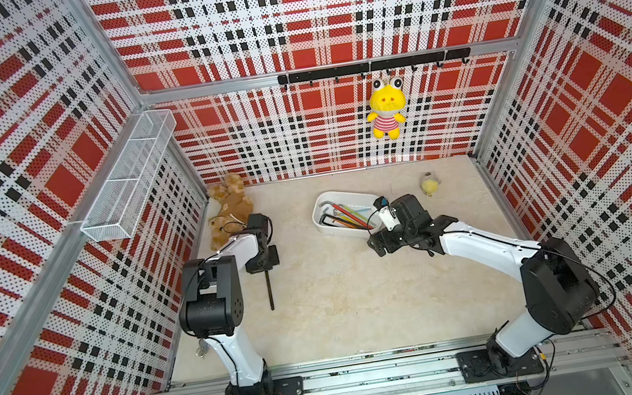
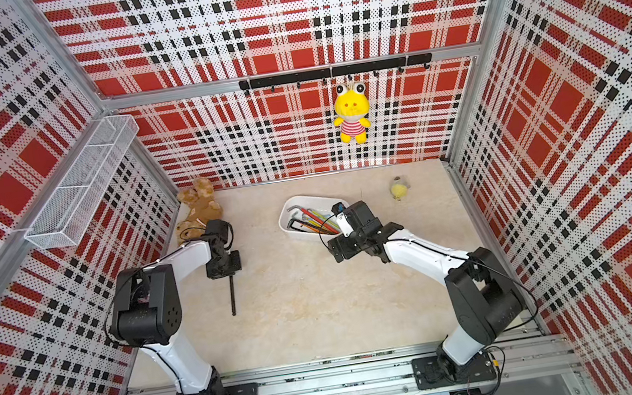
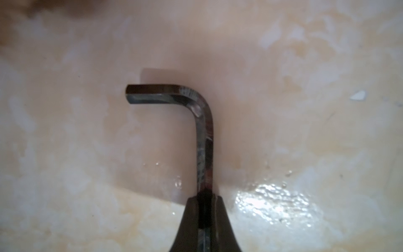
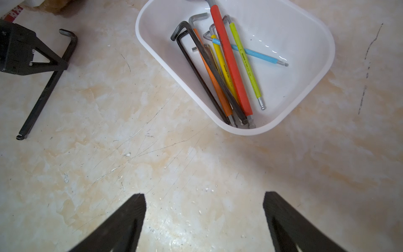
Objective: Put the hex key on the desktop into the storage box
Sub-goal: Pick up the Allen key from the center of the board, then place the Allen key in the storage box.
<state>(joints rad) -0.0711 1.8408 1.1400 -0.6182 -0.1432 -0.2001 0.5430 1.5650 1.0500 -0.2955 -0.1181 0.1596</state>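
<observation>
A black L-shaped hex key (image 1: 269,289) (image 2: 231,296) lies along the beige desktop (image 1: 361,293) at the left. My left gripper (image 1: 263,264) (image 2: 226,269) is shut on its long arm just below the bend. In the left wrist view the key (image 3: 205,135) sticks out from the closed gripper (image 3: 205,198), short arm pointing sideways. The white storage box (image 1: 322,206) (image 2: 287,211) (image 4: 152,50) stands at the back middle with several coloured and black hex keys inside. My right gripper (image 4: 204,200) (image 1: 375,244) hovers open and empty just in front of the box.
Brown teddy bears (image 1: 229,206) lie in the back left corner behind the left arm. A small yellow plush (image 1: 429,184) sits at the back right. A yellow frog toy (image 1: 386,109) hangs from the hook rail. A white wire-mesh basket (image 1: 127,179) hangs on the left wall.
</observation>
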